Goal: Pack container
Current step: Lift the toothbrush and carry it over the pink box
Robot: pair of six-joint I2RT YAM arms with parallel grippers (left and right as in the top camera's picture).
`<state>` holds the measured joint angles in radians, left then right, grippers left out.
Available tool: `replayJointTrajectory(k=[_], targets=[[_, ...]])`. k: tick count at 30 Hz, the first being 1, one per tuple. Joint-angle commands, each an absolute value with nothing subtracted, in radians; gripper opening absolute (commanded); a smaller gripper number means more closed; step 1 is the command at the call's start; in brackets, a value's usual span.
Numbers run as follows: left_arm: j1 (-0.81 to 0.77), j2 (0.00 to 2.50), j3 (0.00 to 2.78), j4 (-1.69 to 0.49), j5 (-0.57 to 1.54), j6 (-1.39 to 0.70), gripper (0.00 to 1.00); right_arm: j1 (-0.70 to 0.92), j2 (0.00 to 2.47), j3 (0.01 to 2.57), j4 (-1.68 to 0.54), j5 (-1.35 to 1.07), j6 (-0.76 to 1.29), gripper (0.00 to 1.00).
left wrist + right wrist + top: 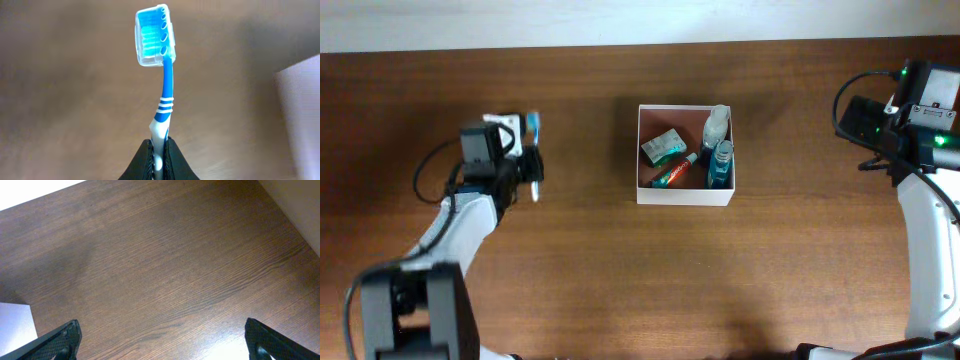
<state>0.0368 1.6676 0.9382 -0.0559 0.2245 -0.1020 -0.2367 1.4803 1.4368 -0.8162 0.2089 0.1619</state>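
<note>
The container [685, 196] is a square white box in the middle of the table, holding a green-and-white packet [664, 148], a red tube [672, 176], a clear bottle [716, 125] and a blue bottle [720, 165]. My left gripper [531, 168] is well left of it, shut on the handle of a blue-and-white toothbrush [532, 128] with a clear cap on its head. In the left wrist view the jaws [159, 160] pinch the toothbrush [165, 95] above the table. My right gripper [162, 345] is open and empty over bare wood, far right of the container.
The right arm [920, 110] sits at the table's far right edge. A pale blurred surface [300, 115] shows at the right of the left wrist view. A white corner [15, 325] shows at the left of the right wrist view. A light wall runs along the table's back edge.
</note>
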Motion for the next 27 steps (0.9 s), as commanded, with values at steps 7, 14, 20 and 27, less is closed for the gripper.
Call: replayJointTrajectory(k=[7,14,20,27], targets=[[-0.322,1.544,0.968,0.065,0.299,-0.355,0.01,-0.236,1.483,1.445,-0.816,0.214,0.173,0.99],[-0.602,1.544,0.968,0.165,0.062,-0.403,0.01,-0.236,1.483,1.445,-0.816,0.214,0.173,0.98],[-0.685,1.57,0.968,0.18,-0.121,-0.403,0.01,-0.236,1.483,1.445,-0.816,0.214,0.173,0.99],[-0.685,1.652,0.968,0.255,-0.121,-0.403,0.01,-0.236,1.483,1.445,-0.816,0.214,0.173,0.99]])
